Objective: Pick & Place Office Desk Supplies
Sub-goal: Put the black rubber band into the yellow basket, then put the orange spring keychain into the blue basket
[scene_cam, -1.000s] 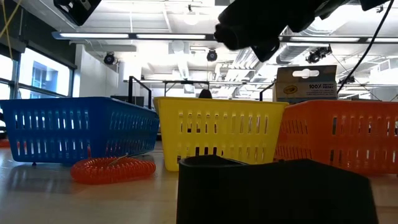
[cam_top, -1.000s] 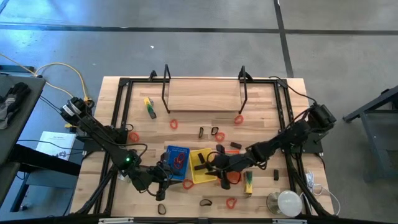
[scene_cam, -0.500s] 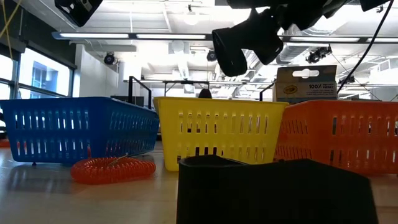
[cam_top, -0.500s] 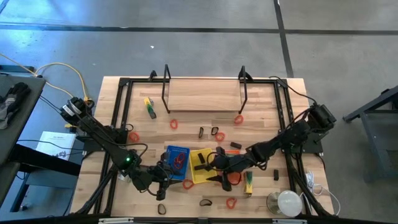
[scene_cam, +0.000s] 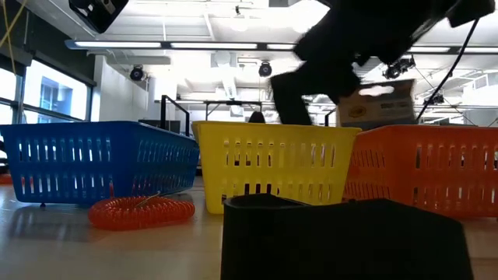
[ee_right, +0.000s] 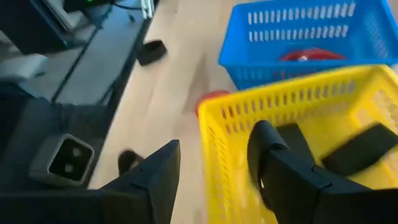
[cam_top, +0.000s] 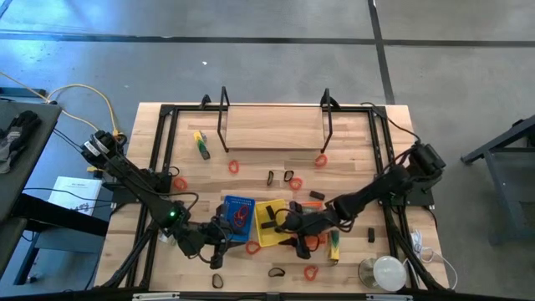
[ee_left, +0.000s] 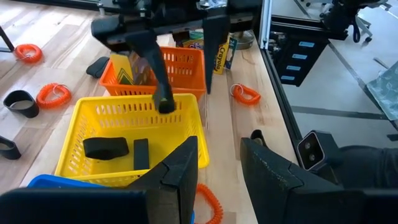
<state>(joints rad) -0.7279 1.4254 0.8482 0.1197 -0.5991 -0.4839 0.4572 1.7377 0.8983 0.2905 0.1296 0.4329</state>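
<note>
Lying flat on the floor of the yellow tray (ee_left: 124,107): two black clips, a wider one (ee_left: 106,147) and a narrower one (ee_left: 141,154), just beside each other. Sorted there by colour or kind, probably, since two red coils sit alone in the blue tray (ee_right: 298,31) next door. Wider clip set with its long axis roughly parallel to the tray wall that faces the orange tray (ee_left: 186,62); narrower clip turned about a right angle to it, one end pointing at that wall. No telling which face is up on either, the detail being too soft.

Hanging over the yellow tray, the right gripper (ee_left: 186,96): fingers spread, a black band still hanging on one of them, one finger dipped inside the rim near the wall on the orange tray's side. Looks like a release pose rather than a reach, judging by the spread fingers above pieces that lie settled.

Waiting well above the table by the blue and yellow trays, the left gripper (ee_left: 219,146): fingers parted, empty, aimed across the yellow tray.

Scattered on the bare wood, more to collect, among them another red coil (scene_cam: 140,211) in front of the blue tray.
</note>
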